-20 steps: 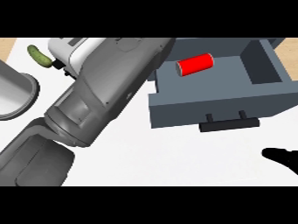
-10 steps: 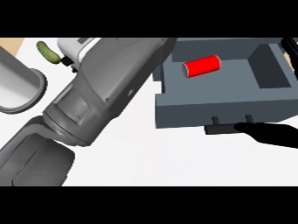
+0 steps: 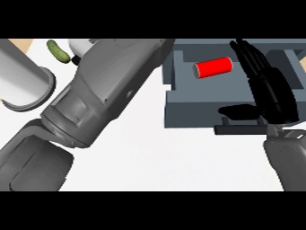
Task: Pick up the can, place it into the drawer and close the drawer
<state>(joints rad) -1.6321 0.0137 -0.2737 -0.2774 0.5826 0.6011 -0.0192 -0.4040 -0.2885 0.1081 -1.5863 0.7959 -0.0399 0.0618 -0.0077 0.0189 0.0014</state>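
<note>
The red can (image 3: 213,68) lies on its side inside the open grey drawer (image 3: 181,114). My right hand (image 3: 269,90) is stretched over the drawer's right part, fingers straight and pointing away from me, thumb across the drawer's front wall near the dark handle (image 3: 244,130). It holds nothing. My left forearm (image 3: 102,94) runs diagonally across the middle of the view; its hand is hidden past the top edge.
A large white cylinder (image 3: 13,81) lies at the left. A green vegetable (image 3: 58,51) and a white object (image 3: 82,46) sit at the back left, partly behind the left arm. White counter (image 3: 168,161) spreads in front of the drawer.
The right hand has come up from the lower right edge and now reaches over the drawer's front and right part. The can has stayed in the drawer. The view has shifted.
</note>
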